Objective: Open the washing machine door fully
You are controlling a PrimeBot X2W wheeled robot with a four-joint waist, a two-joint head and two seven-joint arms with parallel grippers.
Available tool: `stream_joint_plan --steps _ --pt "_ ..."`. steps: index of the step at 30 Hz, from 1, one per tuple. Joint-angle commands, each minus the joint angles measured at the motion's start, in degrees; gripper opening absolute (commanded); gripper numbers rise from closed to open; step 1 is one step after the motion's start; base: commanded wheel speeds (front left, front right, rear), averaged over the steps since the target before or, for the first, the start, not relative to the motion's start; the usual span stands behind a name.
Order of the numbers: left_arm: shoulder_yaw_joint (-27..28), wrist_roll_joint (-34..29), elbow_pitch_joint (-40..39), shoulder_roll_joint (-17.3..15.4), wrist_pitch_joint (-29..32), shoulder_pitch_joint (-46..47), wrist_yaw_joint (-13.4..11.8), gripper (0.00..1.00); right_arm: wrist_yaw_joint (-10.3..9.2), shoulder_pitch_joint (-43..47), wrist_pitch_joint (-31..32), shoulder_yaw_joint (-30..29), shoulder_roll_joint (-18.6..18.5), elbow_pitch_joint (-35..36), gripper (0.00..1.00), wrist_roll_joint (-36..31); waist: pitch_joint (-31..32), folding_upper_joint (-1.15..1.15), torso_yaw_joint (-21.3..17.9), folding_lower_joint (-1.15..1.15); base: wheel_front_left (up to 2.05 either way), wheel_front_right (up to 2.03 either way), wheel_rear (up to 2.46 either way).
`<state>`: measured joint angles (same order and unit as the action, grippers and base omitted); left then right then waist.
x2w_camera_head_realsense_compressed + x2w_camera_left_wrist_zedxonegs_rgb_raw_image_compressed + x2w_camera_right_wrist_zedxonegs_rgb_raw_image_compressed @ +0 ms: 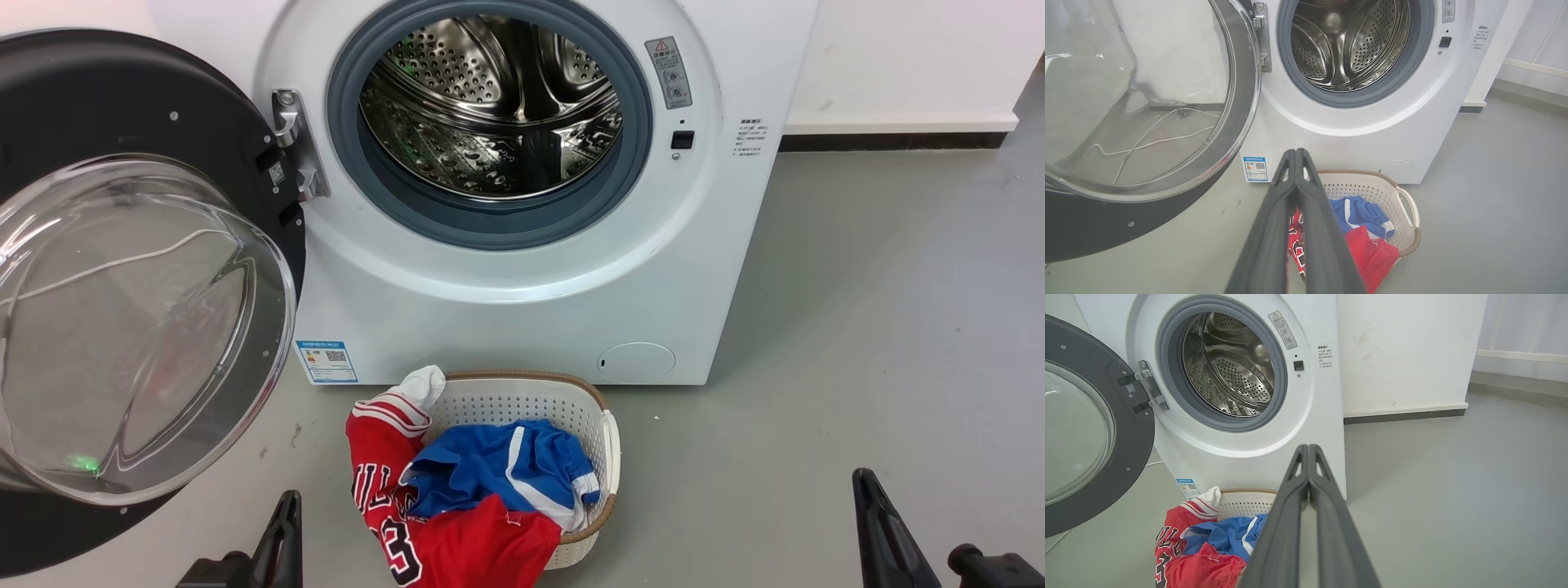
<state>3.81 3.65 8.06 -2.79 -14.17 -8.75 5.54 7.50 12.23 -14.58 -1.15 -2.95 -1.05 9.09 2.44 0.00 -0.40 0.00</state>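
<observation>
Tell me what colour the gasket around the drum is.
Grey; the gasket shows best in the head view.

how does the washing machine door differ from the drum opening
The washing machine door is a black disc with a clear glass bowl; the drum opening is a grey rubber ring around perforated steel. The door's bowl bulges outward; the drum opening recedes into the washing machine. The door stands swung out on the left; the drum opening faces forward, uncovered. Both are round.
</observation>
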Motion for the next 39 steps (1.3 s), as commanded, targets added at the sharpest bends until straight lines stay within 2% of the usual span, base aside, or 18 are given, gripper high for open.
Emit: stream_joint_plan --steps 1,20,39 --pt "0.4 2.4 -0.3 -0.1 0.6 1.2 0.1 0.0 0.0 -0.6 0.2 0.1 -0.2 0.6 0.0 2.6 0.0 0.0 0.0 0.0 0.0 0.0 0.0" --pt "0.8 23.9 0.9 -0.1 5.4 4.6 0.5 0.0 0.0 -5.2 4.1 0.3 -1.4 -2.7 0.0 23.9 -0.4 0.0 0.1 0.0 0.0 0.0 0.0" --pt "1.3 40.2 2.1 -0.1 9.2 7.3 1.0 0.0 0.0 -8.6 7.5 0.0 -1.9 -5.2 0.0 39.8 -0.8 0.0 0.1 0.0 0.0 0.0 0.0"
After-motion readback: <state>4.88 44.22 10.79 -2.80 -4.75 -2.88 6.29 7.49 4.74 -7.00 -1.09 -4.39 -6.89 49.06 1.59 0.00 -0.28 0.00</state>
